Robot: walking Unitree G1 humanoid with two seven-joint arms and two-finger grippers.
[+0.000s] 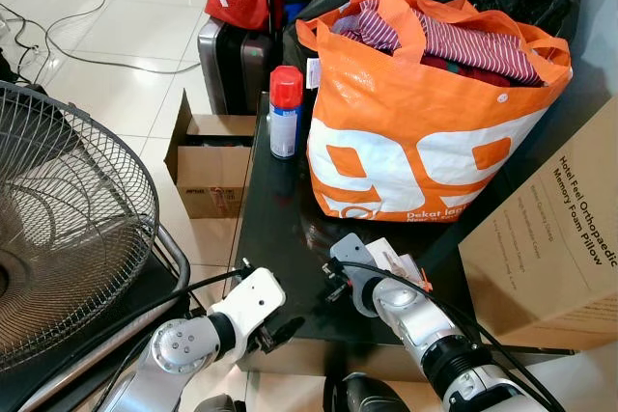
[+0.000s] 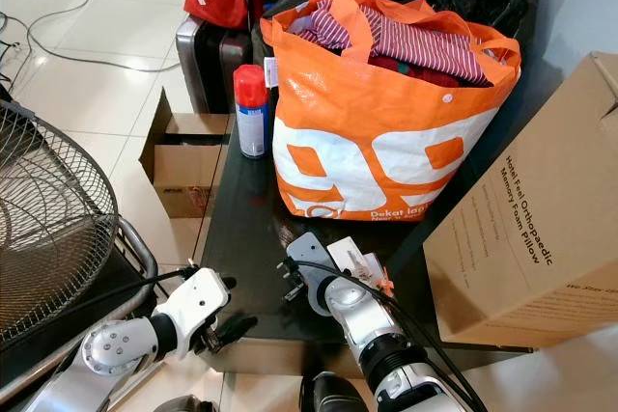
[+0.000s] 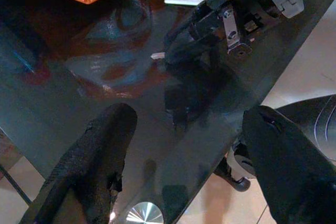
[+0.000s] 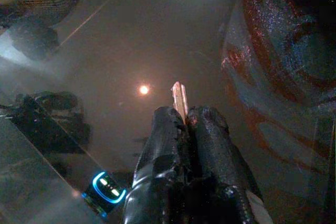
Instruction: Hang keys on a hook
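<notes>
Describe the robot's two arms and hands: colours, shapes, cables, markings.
Both arms are silver, built of rounded segments with black joints. Black cables loop along the left arm and the right arm. The right arm carries a small orange tag. Each hand, left hand and right hand, has two long black fingers with a rough matte surface.

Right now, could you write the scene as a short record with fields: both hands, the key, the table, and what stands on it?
right hand: shut on the key, low over the table
key: tip sticks out between the fingers
left hand: open, at the table's near edge
table: dark glass top
on table: orange bag with clothes, spray can
hook: cannot tell where
</notes>
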